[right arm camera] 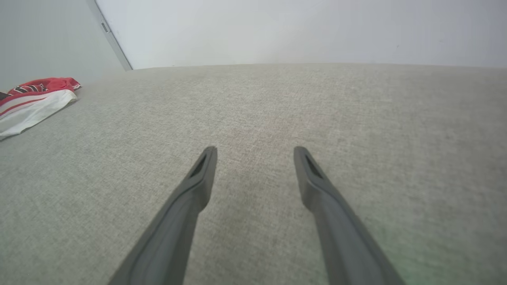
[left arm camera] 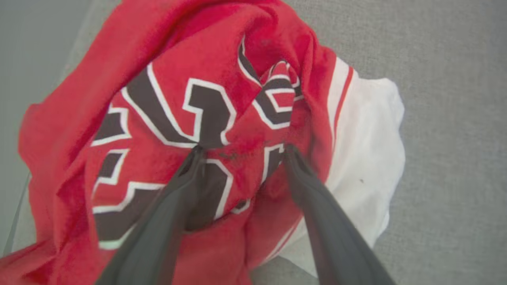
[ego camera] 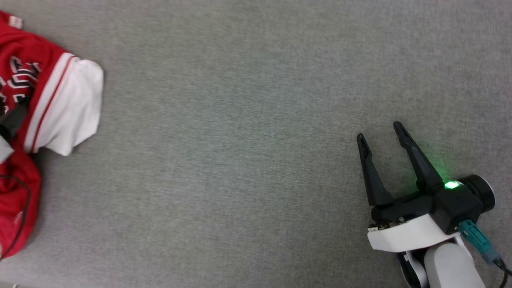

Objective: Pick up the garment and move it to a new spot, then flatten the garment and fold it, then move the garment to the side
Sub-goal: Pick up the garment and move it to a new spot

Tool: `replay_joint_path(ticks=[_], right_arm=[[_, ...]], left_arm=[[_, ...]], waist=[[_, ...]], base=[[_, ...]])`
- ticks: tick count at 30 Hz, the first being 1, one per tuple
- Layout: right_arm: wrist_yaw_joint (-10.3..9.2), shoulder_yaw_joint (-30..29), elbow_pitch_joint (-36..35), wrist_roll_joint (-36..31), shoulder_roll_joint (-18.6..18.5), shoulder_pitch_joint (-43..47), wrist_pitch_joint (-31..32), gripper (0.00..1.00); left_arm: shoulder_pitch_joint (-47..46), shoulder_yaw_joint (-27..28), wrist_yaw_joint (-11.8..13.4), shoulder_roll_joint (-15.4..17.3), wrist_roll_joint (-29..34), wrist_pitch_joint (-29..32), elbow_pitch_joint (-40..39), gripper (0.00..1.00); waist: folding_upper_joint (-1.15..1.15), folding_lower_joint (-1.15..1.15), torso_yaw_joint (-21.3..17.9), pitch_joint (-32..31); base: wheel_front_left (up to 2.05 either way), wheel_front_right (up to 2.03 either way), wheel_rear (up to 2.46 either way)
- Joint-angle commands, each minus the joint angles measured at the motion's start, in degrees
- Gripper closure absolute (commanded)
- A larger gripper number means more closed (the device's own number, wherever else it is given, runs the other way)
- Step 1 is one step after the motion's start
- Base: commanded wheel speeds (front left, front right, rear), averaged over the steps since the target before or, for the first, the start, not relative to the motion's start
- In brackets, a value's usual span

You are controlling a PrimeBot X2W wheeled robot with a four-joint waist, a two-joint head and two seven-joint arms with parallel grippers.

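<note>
Spreading its two dark fingers as wide as they go, the left claw stands over the garment, a crumpled red jersey with black, white-outlined lettering. Both fingertips sit right at the cloth, on the lettering, with a raised fold of red fabric between them. Nothing is pinched, and whether the tips press in or only meet the fabric cannot be told. To this claw's right, the garment's white sleeve, trimmed in red and white, spreads flat onto the gray fabric surface. To its left the heap reaches the surface's edge, with paler ground beyond.

The right claw is also wide open and holds nothing. It is poised over bare gray surface and touches no object. A green light glows at its wrist. In the head view the garment lies well apart from it, far off to its left, with a thin black cable draped over the red cloth. Between this claw and the sleeve is a broad stretch of open surface. Ahead of its fingers the surface runs unbroken to the far edge, where a pale wall rises. From there the garment sits far off to the front left, near the surface's side edge.
</note>
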Motion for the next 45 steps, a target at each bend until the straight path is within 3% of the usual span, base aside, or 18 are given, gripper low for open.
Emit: replay_joint_path(ticks=[1, 6, 12, 13, 14, 15, 23, 31, 37, 42, 45], right_arm=[[-0.04, 0.1, 0.5, -0.3, -0.1, -0.4, 0.0, 0.0], [-0.07, -0.3, 0.5, -0.5, -0.2, -0.7, 0.1, 0.0], [-0.08, -1.1, 0.6, -0.8, -0.3, -0.7, 0.3, 0.0], [-0.08, -1.1, 0.7, -0.8, -0.3, -0.8, 0.3, 0.0], [-0.08, -1.0, 0.8, -0.8, -0.2, -1.0, 0.3, 0.0], [-0.08, -0.9, 0.9, -0.7, -0.2, -1.0, 0.3, 0.0], [-0.06, -0.5, 1.1, 0.8, 0.0, -1.4, 0.1, 0.0], [-0.04, 0.9, 2.7, 4.1, 0.2, -0.1, -0.1, 0.0], [-0.04, 0.9, 3.6, 6.3, 0.3, 0.8, -0.1, 0.0], [-0.04, 0.5, 3.9, 7.5, 0.3, 1.4, -0.1, 0.0], [-0.04, 0.2, 3.9, 7.9, 0.3, 1.6, -0.1, 0.0]], left_arm=[[-1.1, -0.4, 0.1, 1.2, -2.9, 2.7, 0.2, 0.0], [-2.2, -2.8, 0.1, 3.4, -9.5, 11.0, 1.3, 0.0], [-1.2, -7.1, -0.1, 3.1, -13.8, 17.7, 0.3, 0.0], [-1.1, -7.6, -0.1, 3.0, -14.6, 18.5, 0.1, 0.21], [-0.9, -8.2, -0.1, 3.0, -15.4, 19.3, -0.2, 0.82], [-0.7, -8.5, -0.1, 3.2, -16.0, 19.6, -0.6, 1.0], [1.3, -9.4, 0.0, 7.3, -18.3, 13.8, -6.9, 1.0], [5.6, -10.2, 0.0, 7.5, -21.3, 6.2, -15.8, 1.0], [9.9, -11.3, 0.0, 6.4, -23.0, 2.0, -24.0, 1.0], [11.5, -14.1, 0.0, 3.1, -20.8, -1.1, -28.2, 1.0], [10.7, -16.1, 0.3, -0.8, -18.4, -2.9, -28.7, 1.0]], waist=[[0.0, -0.01, -1.4, 2.0], [0.0, -0.01, -2.5, 4.4], [0.0, -0.01, -2.8, 5.4], [0.0, -0.01, -2.9, 5.4], [0.0, -0.01, -2.9, 5.4], [0.0, -0.01, -2.9, 5.2], [0.0, -0.01, -3.7, 0.0], [0.0, -0.01, -5.3, -8.4], [0.0, -0.01, -7.0, -13.5], [0.0, -0.01, -8.7, -16.5], [0.0, -0.01, -10.0, -17.5]], base=[[0.0, 0.0, 0.0], [0.0, 0.0, 0.0], [0.0, 0.0, 0.0], [0.0, 0.0, 0.0], [0.0, 0.0, 0.0], [0.0, 0.0, 0.0], [0.0, 0.0, 0.0], [0.0, 0.0, 0.0], [0.0, 0.0, 0.0], [0.0, 0.0, 0.0], [0.0, 0.0, 0.0]])
